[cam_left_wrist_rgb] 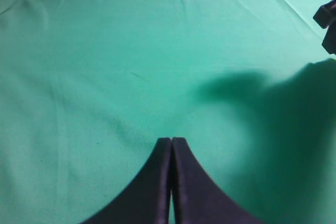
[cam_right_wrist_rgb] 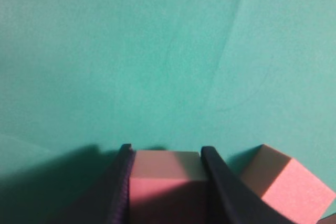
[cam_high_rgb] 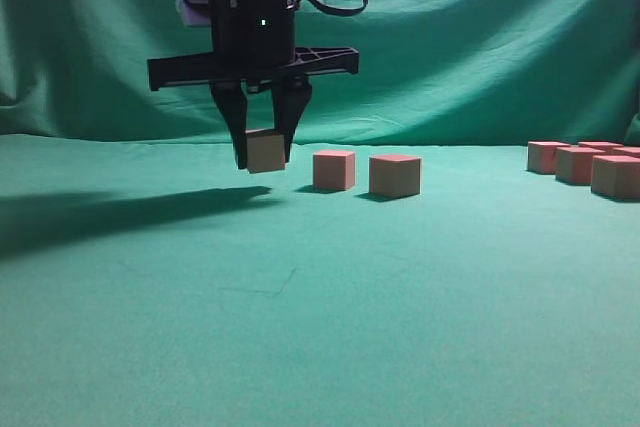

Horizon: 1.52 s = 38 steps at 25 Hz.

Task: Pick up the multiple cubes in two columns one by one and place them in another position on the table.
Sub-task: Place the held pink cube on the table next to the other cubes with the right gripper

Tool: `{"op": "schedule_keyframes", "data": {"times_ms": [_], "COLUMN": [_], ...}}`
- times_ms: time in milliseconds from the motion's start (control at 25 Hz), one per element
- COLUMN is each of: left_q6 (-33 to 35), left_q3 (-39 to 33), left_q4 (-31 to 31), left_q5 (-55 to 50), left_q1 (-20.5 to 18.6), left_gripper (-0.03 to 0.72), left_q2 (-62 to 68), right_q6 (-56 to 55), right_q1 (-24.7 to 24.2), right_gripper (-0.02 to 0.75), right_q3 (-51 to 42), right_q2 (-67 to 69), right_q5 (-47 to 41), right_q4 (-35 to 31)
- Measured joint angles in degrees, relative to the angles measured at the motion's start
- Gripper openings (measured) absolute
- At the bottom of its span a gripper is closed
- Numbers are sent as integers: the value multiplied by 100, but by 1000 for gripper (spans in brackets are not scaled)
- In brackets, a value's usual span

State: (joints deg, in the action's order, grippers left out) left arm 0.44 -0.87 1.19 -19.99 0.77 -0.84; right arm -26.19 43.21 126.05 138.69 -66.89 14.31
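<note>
A black right gripper (cam_high_rgb: 264,152) hangs over the green surface (cam_high_rgb: 300,327), its jaws pinching one tan cube (cam_high_rgb: 266,151) by two opposite sides and holding it clear of the cloth, at the left end of a short row begun by two placed cubes (cam_high_rgb: 334,169) (cam_high_rgb: 395,175). Far to the right, a cluster of remaining cubes (cam_high_rgb: 585,165) waits at the edge of the exterior view, well apart from the row. The step in hand appears to be the carry-and-place of one cube: it looks poised above its spot, just beside the nearest placed cube but not touching it. The next move, by this reading, calls for a straight descent until the cube's base meets the cloth, then a spreading of the jaws without nudging the neighbour. The right wrist view shows what the side view cannot: the held cube (cam_right_wrist_rgb: 165,182) seated squarely between the two dark jaws, with the neighbour cube (cam_right_wrist_rgb: 286,184) lying close at the lower right. The left wrist view shows, besides part of another dark gripper at the upper right edge, only the left gripper (cam_left_wrist_rgb: 171,142), jaws pressed together over bare cloth, holding nothing, with a dark shadow spreading to its right; no cube appears there
</note>
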Motion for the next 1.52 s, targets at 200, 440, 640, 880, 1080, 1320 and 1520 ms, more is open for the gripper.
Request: {"op": "schedule_keyframes", "data": {"times_ms": [200,440,640,880,1080,1320,1520], "left_q6": [0,0,0,0,0,0,0], "left_q3": [0,0,0,0,0,0,0], "left_q4": [0,0,0,0,0,0,0], "left_q5": [0,0,0,0,0,0,0], "left_q1": [0,0,0,0,0,0,0], "left_gripper": [0,0,0,0,0,0,0], "left_q2": [0,0,0,0,0,0,0], "right_q6": [-73,-88,-100,-145,-148,-148,-148], "right_q1": [-8,-8,-12,-21,-21,-21,-21], "right_gripper": [265,265,265,265,265,265,379], "right_q3": [0,0,0,0,0,0,0], "right_q2": [121,142,146,146,146,146,146], "right_q5": [14,53,-7,-7,-7,-7,-7], "right_q4": [69,140,203,208,208,208,208]}}
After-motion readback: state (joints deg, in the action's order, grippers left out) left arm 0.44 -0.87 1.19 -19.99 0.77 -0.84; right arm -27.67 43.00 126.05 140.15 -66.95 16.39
